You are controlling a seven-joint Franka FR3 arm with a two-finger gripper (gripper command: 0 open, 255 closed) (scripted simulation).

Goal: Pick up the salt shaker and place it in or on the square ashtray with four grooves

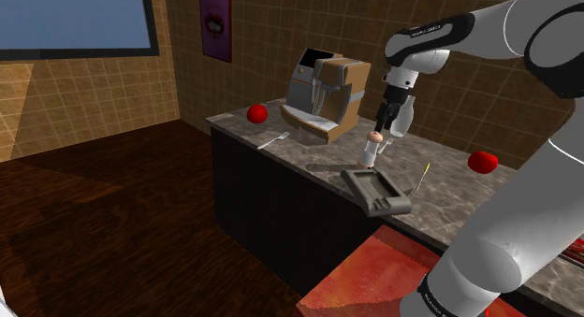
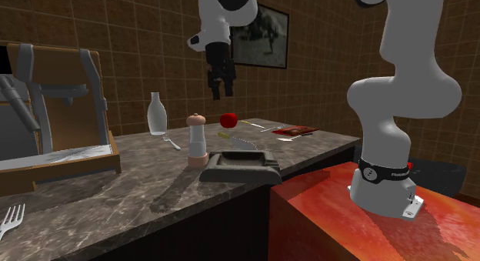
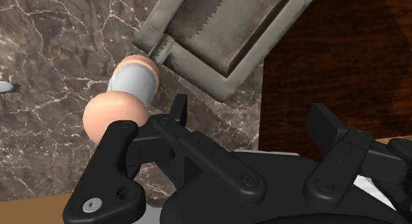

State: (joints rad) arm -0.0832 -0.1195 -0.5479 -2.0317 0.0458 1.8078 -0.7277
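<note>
Above the marbled counter (image 1: 449, 205), the black gripper (image 1: 393, 117): fingers well apart, nothing clasped. Poised over the salt shaker (image 1: 372, 150), clear of it, no contact. Same spread in the wrist view for the gripper (image 3: 251, 120), with the shaker (image 3: 125, 97) off to one side of the fingers, not between them, and its lower body partly masked by its own round peach knob.

Upright on the counter, grey-white body between peach top and foot, just beside a far corner of the square ashtray (image 1: 393, 205); touching or a hair apart, impossible to tell. Grooves of the ashtray hard to pick out; in the wrist view its dark tray (image 3: 224, 37) cut off by the frame edge.

To the second exterior view's left of the shaker (image 2: 198, 138), a clear bottle (image 2: 157, 115); in the shoulder view mostly visible just right of the gripper's fingers. Farther left there, a coffee machine (image 2: 61, 105) cropped by the edge, and a fork (image 2: 11, 219) half cut off at the near corner. Beyond the ashtray (image 2: 240, 166), a small red fruit (image 2: 228, 120), kind unclear.
</note>
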